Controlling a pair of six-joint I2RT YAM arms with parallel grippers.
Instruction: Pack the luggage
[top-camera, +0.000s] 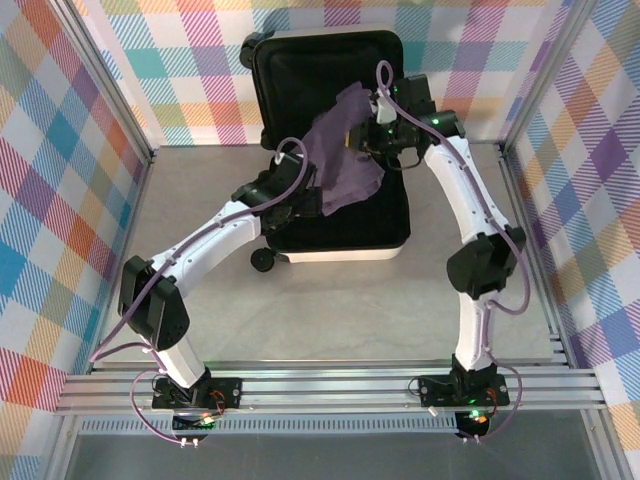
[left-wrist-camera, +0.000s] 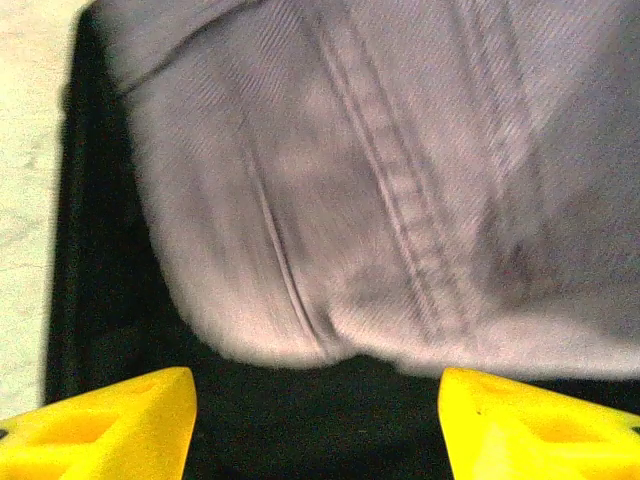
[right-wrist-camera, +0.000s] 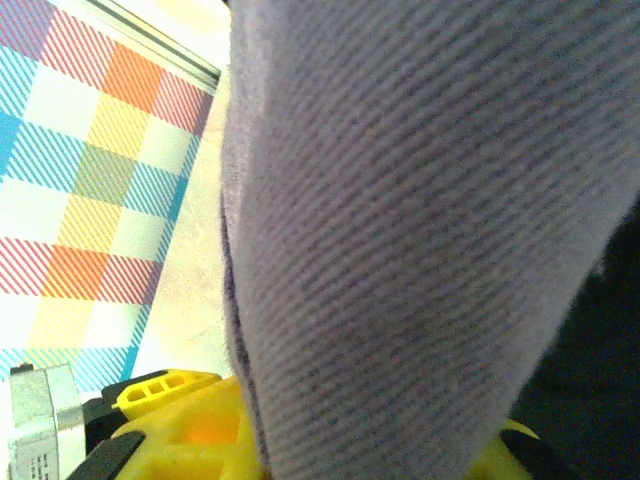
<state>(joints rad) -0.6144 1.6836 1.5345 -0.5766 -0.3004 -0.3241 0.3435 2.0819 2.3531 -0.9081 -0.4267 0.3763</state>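
Loading step, by the look of it: purple garment (top-camera: 345, 155) hanging above the luggage's (top-camera: 372, 222) lower half, not yet laid flat. Above the luggage's hinge line, right gripper (top-camera: 385, 125) pinched nearly shut on the garment's upper edge. At the luggage's left side, left gripper (top-camera: 318, 200) spread wide, gripping nothing, cloth just ahead of its fingertips (left-wrist-camera: 120, 425). Next, probably: lower the held edge into the lower half, let go, smooth the folds clear of the rim before closing. Luggage itself: small white hard shell, black lining, black wheels (top-camera: 263, 260) on its left side, lying open on the table (top-camera: 200, 200), lid (top-camera: 300, 75) standing upright at the back.
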